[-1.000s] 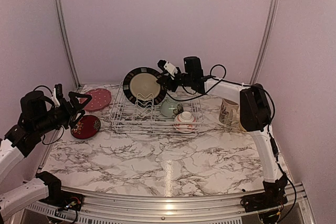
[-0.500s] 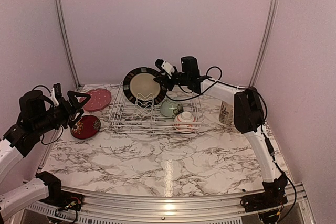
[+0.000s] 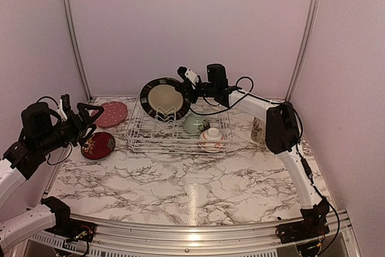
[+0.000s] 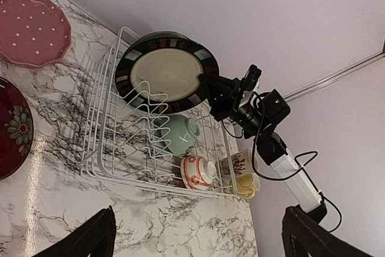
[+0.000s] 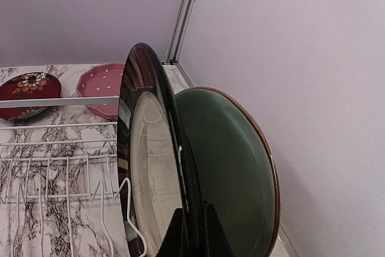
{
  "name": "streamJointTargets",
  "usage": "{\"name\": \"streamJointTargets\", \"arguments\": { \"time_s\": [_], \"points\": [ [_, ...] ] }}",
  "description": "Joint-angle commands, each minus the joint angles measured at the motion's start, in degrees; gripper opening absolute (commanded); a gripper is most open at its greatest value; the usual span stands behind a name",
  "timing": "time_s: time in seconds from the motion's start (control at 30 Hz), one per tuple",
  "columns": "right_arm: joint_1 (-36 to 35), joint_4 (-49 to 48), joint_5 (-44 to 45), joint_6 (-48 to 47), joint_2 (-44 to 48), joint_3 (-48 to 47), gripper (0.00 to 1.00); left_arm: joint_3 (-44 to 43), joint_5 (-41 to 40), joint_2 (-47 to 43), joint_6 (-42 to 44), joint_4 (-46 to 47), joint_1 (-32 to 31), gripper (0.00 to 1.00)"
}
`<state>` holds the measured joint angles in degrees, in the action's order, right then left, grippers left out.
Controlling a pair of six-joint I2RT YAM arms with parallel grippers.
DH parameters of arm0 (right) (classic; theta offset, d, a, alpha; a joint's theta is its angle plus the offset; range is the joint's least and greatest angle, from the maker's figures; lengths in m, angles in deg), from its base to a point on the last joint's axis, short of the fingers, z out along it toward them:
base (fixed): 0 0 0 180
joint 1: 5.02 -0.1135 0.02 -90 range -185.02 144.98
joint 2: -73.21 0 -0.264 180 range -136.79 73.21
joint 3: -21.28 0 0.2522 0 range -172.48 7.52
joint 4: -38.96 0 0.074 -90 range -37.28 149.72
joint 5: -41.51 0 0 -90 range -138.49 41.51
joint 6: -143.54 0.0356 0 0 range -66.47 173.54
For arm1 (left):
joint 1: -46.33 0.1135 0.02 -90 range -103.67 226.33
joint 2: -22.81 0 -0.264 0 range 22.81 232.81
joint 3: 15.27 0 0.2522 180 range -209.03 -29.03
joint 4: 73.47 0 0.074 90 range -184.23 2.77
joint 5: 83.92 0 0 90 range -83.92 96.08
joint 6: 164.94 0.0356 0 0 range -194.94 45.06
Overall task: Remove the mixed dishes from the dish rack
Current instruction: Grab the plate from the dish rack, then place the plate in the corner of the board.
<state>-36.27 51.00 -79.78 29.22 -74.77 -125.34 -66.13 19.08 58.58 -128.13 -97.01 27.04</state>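
At the far-left end of the dish rack (image 3: 136, 132), standing on edge: black-rimmed cream plate (image 3: 164, 97), cream face turned toward the near side, disc running left to right across the rack, top leaning slightly back. Lower edge down behind the upright prongs; cannot tell whether resting on the wires or just clear of them. From the right wrist, seen almost edge-on, rim upright. Pinched at the right rim by the right gripper (image 3: 190, 91), closed tight on it, one finger (image 5: 212, 236) on each face. Just behind, a green plate (image 5: 234, 173), also on edge and close to parallel. Farther right inside the rack, a pale green bowl (image 3: 194, 124), tipped, and a red-white patterned bowl (image 3: 212, 138) toward the near right corner. Outside the rack to the right, on the table (image 3: 198, 185), a cream mug (image 4: 240, 164) with a yellow mug (image 4: 246, 186) just beside it. Left of the rack, lying flat: pink dotted plate (image 3: 112, 113) and, nearer, small dark-red plate (image 3: 98, 145). Hovering by those two, the left gripper (image 3: 92, 124), spread wide, holding nothing.
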Motion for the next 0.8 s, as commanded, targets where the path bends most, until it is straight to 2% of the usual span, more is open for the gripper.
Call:
{"name": "streamJointTargets", "arguments": {
  "time_s": [0.0, 0.47, 0.77],
  "points": [
    [-0.75, 1.54, -1.14, -0.58, 0.48, -2.71, 0.01, -1.88, -0.23, 0.53, 0.02, -1.02, -0.68, 0.99],
    [0.14, -3.0, -3.05, 8.24, 9.25, -0.39, 0.0, -1.95, -1.43, 1.23, -0.69, 0.07, -2.57, 0.99],
    [0.29, -6.68, 0.89, 14.67, 13.94, 1.0, 0.0, -1.92, -2.09, 0.95, -0.87, 0.16, -3.64, 0.99]
  ]
}}
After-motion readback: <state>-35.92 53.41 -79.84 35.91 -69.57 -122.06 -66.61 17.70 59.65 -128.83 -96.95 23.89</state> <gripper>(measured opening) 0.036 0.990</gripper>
